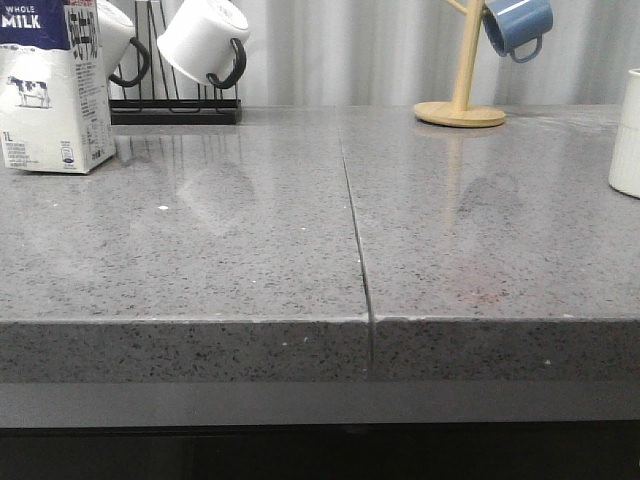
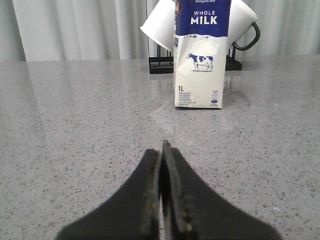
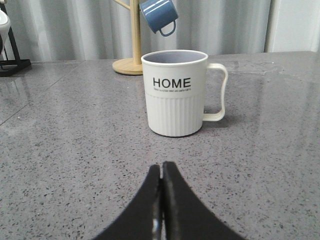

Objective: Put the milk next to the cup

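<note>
The milk [image 1: 52, 90], a tall white carton with a dark blue top and a cow picture, stands upright at the far left of the grey counter. It also shows in the left wrist view [image 2: 201, 55], well ahead of my left gripper [image 2: 161, 149], which is shut and empty. The cup [image 3: 175, 92], a cream ribbed mug lettered "HOME", stands upright ahead of my right gripper [image 3: 161, 167], which is shut and empty. In the front view only the cup's edge [image 1: 627, 135] shows at the far right. Neither gripper shows in the front view.
A black rack [image 1: 175, 105] with white black-handled mugs [image 1: 205, 40] stands behind the milk. A wooden mug tree [image 1: 460, 100] with a blue mug [image 1: 518, 25] stands at the back right. A seam [image 1: 355, 240] runs down the counter's middle.
</note>
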`<state>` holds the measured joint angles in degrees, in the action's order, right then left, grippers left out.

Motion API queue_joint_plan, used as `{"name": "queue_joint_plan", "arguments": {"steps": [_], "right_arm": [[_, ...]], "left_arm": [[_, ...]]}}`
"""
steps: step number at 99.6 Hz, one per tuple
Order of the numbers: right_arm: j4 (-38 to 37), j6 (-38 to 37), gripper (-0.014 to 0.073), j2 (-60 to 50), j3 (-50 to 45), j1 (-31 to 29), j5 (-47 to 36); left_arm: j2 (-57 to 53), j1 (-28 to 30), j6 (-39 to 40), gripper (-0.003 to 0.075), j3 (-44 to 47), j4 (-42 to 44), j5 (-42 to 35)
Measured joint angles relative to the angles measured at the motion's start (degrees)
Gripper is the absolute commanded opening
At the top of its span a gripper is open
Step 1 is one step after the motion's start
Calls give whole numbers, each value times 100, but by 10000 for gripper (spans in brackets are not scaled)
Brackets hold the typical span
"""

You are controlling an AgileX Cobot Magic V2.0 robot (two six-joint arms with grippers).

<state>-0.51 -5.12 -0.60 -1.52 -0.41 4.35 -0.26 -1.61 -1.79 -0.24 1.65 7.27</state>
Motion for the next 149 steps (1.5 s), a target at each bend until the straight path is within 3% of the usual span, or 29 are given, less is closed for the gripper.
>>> {"name": "queue_joint_plan", "arguments": {"steps": [130, 149], "right_arm": [[0, 0, -36, 0, 0, 0, 0], [0, 0, -36, 0, 558, 0, 591]], "left_arm": [[0, 0, 0, -20, 0, 0, 0], [0, 0, 0, -20, 0, 0, 0]]}}
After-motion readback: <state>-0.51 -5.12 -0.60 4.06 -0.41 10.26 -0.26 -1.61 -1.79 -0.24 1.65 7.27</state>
